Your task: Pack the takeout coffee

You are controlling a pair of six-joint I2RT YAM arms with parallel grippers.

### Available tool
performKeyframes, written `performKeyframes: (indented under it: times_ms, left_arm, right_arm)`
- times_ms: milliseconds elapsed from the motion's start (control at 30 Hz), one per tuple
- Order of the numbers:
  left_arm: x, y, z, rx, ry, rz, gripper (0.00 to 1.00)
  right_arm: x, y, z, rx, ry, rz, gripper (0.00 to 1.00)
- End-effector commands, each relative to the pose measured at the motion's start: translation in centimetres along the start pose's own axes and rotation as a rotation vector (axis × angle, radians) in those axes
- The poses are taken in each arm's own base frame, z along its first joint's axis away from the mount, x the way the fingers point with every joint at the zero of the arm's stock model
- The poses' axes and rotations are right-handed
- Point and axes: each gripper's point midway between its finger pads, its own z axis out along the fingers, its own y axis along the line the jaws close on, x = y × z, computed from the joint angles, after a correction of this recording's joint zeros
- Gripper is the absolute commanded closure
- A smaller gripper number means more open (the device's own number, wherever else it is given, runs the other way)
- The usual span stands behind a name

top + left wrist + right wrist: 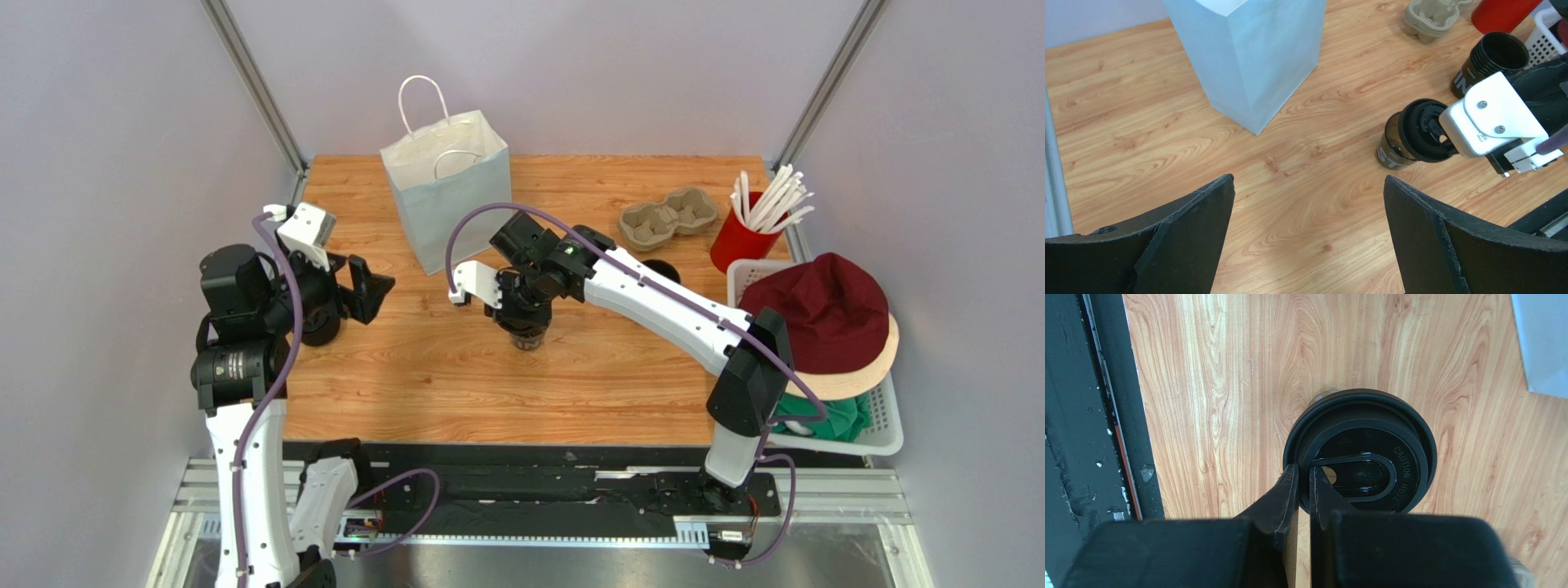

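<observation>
The takeout coffee is a black cup with a black lid, standing near the middle of the wooden table. My right gripper comes down from above and is shut on the lid's rim. In the right wrist view the fingers pinch the rim of the lid, one inside and one outside. The cup also shows in the left wrist view. My left gripper is open and empty at the table's left, its jaws wide apart over bare wood.
A white paper bag stands open at the back, left of the cup. A second black cup without a lid, the pulp carrier and a red cup of straws are back right. A white basket with a hat is right.
</observation>
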Motion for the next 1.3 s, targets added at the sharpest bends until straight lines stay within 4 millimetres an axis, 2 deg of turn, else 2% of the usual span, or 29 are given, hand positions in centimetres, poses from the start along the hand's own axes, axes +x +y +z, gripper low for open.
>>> performKeyframes:
  times_ms: [0,300,500,1267]
  left_arm:
    - [-0.2,0.8,0.5,-0.002,-0.026,0.005,0.01]
    - [-0.2,0.7,0.4,0.004,-0.044,-0.002,0.01]
    - [0.0,0.8,0.5,0.006,-0.044,-0.006,0.01]
    - [0.1,0.9,0.5,0.006,-0.046,-0.009,0.01]
  right_arm:
    - [0.8,0.5,1.4,-0.027,0.023,0.054,1.00]
    - [2.1,-0.8,2.7,-0.028,0.019,0.141,1.00]
    - [2.1,-1.3,3.4,-0.010,0.011,0.155,1.00]
    - [2.7,-1.1,4.5,-0.051,0.019,0.172,1.00]
